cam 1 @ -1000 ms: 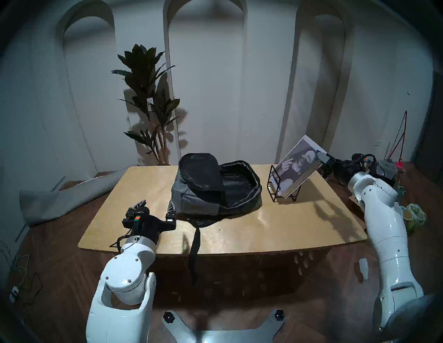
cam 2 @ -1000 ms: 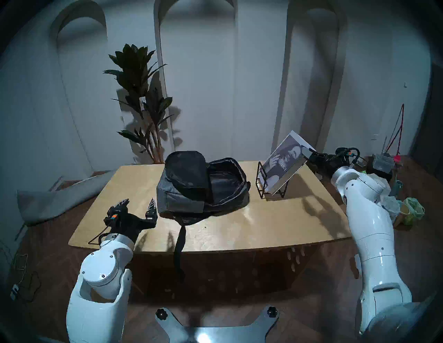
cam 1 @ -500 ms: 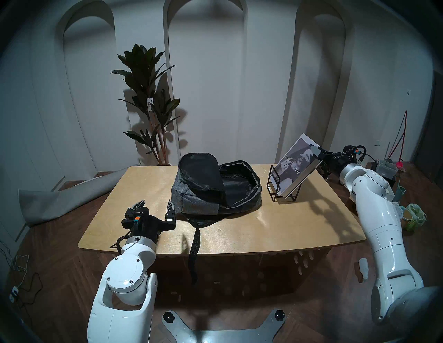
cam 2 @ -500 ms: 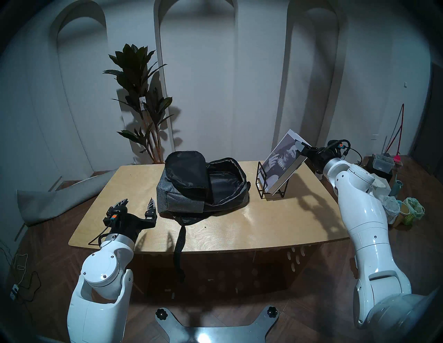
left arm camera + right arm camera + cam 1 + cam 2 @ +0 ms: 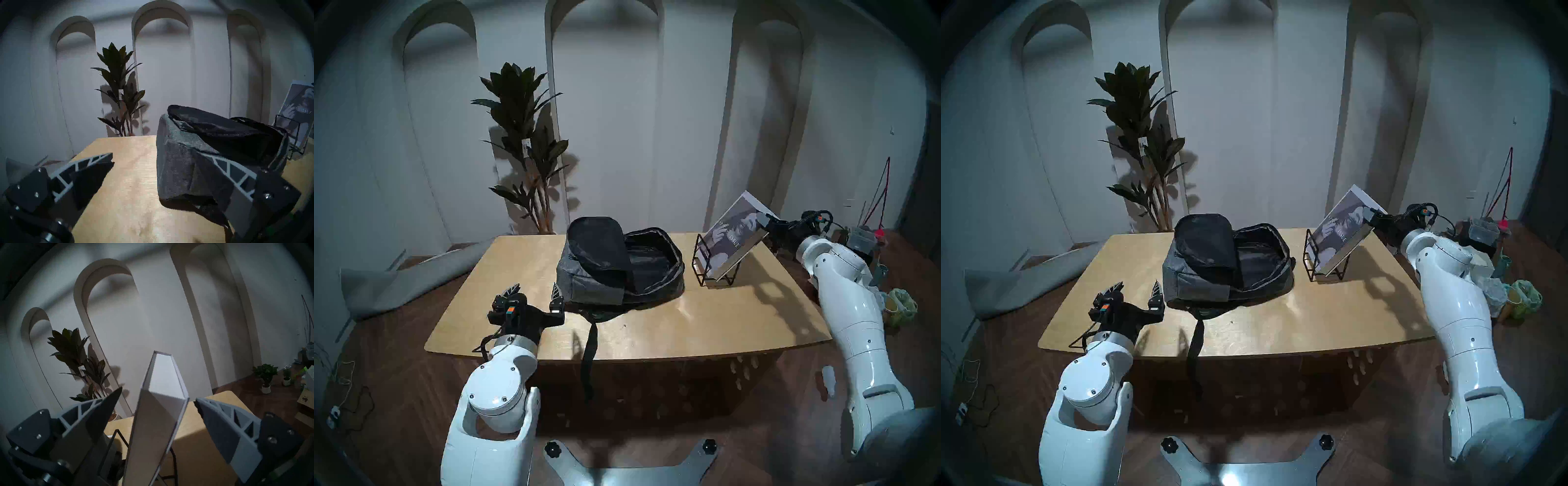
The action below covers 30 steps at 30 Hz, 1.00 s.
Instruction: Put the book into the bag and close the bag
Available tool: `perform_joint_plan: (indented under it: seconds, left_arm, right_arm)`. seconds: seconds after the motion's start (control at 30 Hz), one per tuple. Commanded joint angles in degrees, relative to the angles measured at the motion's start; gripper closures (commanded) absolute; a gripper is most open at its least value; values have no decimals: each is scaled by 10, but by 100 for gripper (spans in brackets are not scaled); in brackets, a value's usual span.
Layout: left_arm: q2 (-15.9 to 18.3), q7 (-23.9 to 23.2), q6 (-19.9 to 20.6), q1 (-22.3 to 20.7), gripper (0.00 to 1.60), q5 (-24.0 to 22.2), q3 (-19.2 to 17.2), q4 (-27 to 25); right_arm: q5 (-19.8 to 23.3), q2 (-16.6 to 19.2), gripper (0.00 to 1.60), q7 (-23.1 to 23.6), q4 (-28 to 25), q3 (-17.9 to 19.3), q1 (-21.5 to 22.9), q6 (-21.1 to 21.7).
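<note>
The book (image 5: 733,234) (image 5: 1338,234) leans tilted in a black wire stand (image 5: 714,271) at the table's right rear. My right gripper (image 5: 767,219) (image 5: 158,394) is open and straddles the book's upper right edge. One finger is in front of the cover and the other behind, both clear of the book (image 5: 159,412). The dark grey bag (image 5: 619,264) (image 5: 195,161) lies in the middle of the table, unzipped, its black-lined flap folded back to the left. My left gripper (image 5: 535,290) (image 5: 158,157) hovers open and empty just left of the bag's near corner.
A black strap (image 5: 588,356) of the bag hangs over the wooden table's (image 5: 653,325) front edge. A tall plant (image 5: 524,135) stands behind the table. A grey rolled mat lies on the floor at the left, and boxes and bags (image 5: 897,305) clutter the floor at the right.
The right gripper has slid a little further over the book's upper edge and its arm has shifted. The left arm, bag and book have hardly moved.
</note>
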Motion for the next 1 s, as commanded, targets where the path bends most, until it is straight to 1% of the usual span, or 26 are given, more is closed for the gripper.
perform_joint_plan:
  seconds: [0.0, 0.4, 0.7, 0.97]
  left_arm:
    - [1, -1, -5, -8, 0, 1, 2, -7]
    - [-2, 11, -5, -6, 0, 5, 4, -8]
    - [-1, 13, -4, -9, 0, 4, 4, -6]
    - [-1, 14, -4, -13, 0, 4, 5, -2]
  right_arm:
    - [2, -4, 0, 5, -3, 1, 6, -10]
    - [-9, -17, 0, -2, 15, -10, 17, -21]
    - [-19, -24, 0, -5, 33, -10, 28, -35]
    - [-21, -28, 0, 0, 39, -8, 34, -38]
